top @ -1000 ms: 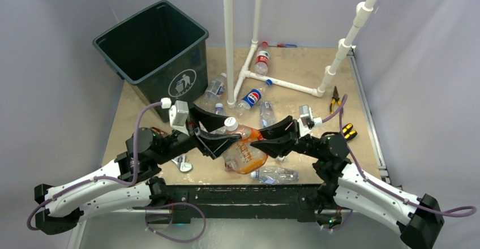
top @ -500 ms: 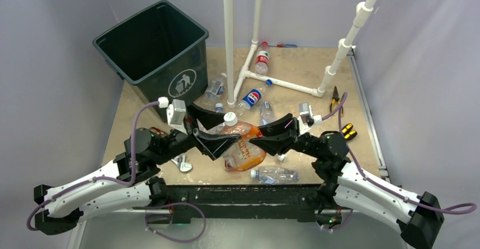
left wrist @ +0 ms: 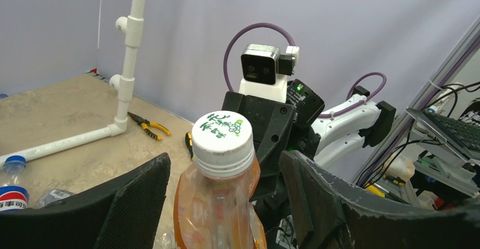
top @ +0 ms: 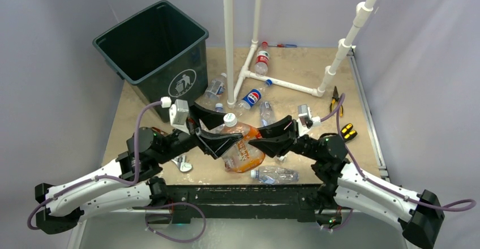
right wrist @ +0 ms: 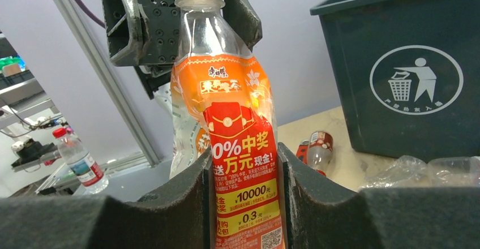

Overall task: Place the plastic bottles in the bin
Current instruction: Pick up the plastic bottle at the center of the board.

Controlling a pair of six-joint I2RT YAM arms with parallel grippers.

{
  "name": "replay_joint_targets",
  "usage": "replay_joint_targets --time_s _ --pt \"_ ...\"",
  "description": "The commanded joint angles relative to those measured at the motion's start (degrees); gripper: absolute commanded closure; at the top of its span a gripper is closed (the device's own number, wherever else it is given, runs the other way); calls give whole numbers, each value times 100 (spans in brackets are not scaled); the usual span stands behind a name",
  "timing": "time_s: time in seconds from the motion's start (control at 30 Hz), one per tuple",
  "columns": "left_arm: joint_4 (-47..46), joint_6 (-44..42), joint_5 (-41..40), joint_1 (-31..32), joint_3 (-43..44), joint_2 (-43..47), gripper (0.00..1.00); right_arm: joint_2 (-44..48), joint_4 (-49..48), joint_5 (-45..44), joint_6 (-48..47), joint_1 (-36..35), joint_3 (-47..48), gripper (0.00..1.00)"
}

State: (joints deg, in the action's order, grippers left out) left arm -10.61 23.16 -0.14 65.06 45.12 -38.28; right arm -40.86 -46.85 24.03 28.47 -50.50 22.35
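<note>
Right pincer (right wrist: 246,195) is clamped on the lower body of an orange-labelled bottle (right wrist: 238,147), which sits between the two arms near the front of the worktop (top: 300,104). Left pincer (left wrist: 223,204) stands open around the bottle's neck, not gripping. No bottle shows inside the green bin (top: 181,82), far left. Other bottles (top: 274,174) lie scattered on the worktop, so nearly the whole job appears left.

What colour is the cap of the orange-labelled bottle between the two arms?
White, with green print on top. The bottle cap shows best in the left wrist view.
</note>
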Motion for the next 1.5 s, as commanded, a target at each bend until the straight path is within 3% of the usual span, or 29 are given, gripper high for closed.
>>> replay_joint_targets --time_s 0.0,0.07,0.13,0.4,0.43,0.47,0.57,0.6,0.9,1.07,1.2,1.3,1.37,1.47 --pt "-407 -32 284 16 289 -226 29 20 -305 -254 -77 -106 -6 83" --pt "-469 -9 374 16 388 -346 30 19 -344 -278 -78 -132 -35 83" --pt "-502 16 513 16 468 -469 38 22 -364 -303 -96 -164 -53 83" --pt "-512 77 739 16 598 -614 100 109 -145 -425 -208 -206 -85 80" --pt "-487 78 688 16 595 -588 100 105 -78 -438 -167 -206 -78 72" --pt "-450 51 630 16 601 -554 100 105 30 -458 -111 -206 -48 58" --pt "-290 -62 335 16 600 -392 100 183 496 -673 131 -206 114 5" --pt "-227 -136 243 16 616 -331 100 255 584 -669 196 -208 140 2" --pt "1259 -1296 -1272 16 1587 66 100 1466 1937 -976 448 -206 398 1" --pt "2046 -2518 -2957 16 2637 -99 100 2019 2807 -1551 388 -206 405 1" --pt "1249 -3499 -4215 16 3156 -369 100 2232 3153 -1743 506 -206 188 1" --pt "383 -4765 -4999 16 3638 -1025 100 2395 3705 -2826 711 -206 127 1" --pt "-107 -5600 -5629 16 4056 -1622 100 2560 3757 -3093 739 -206 32 1" --pt "-1254 -6690 -5885 -16 4561 -2396 100 2643 3643 -3093 758 -206 -55 1"
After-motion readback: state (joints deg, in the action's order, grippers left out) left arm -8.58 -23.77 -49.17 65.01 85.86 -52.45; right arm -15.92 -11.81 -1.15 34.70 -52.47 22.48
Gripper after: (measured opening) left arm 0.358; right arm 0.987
